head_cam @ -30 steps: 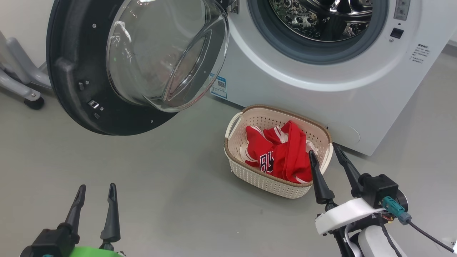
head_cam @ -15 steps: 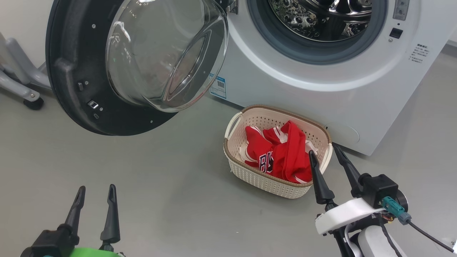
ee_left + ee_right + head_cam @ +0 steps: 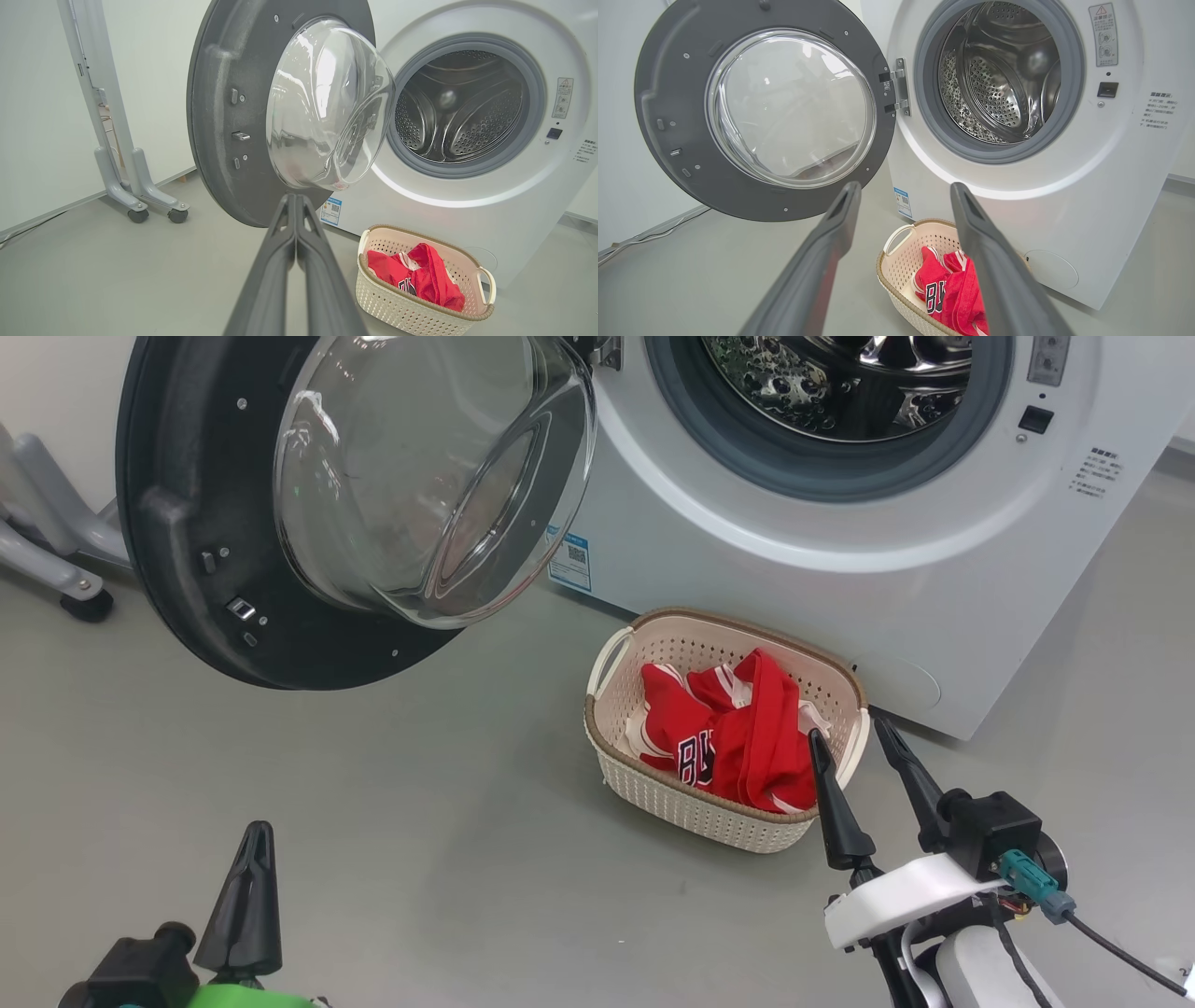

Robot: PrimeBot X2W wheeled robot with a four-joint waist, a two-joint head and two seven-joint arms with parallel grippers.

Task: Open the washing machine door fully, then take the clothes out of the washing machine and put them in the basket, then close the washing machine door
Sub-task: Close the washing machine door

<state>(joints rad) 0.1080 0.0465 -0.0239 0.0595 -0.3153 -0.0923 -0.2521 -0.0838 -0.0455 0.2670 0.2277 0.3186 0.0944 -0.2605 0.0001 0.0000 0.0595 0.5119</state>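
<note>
Head view: the washing machine door [image 3: 187,569] hangs swung wide to the left of the washing machine [image 3: 840,579]. The drum [image 3: 840,383] looks empty. The clothes [image 3: 738,747] lie heaped in the basket [image 3: 691,807] at the machine's foot. The left gripper [image 3: 247,896], fingers pressed together and empty, sits well short of the machine. The right gripper [image 3: 850,733] is by the basket, fingers spread wide, holding nothing.

Left wrist view: the closed fingers aim at the door's lower rim.

Right wrist view: the wide fingers frame the basket.

The door, likely stiff and weighty, seems best pushed on its black rim, not the slick glass bowl [image 3: 420,476].
</note>
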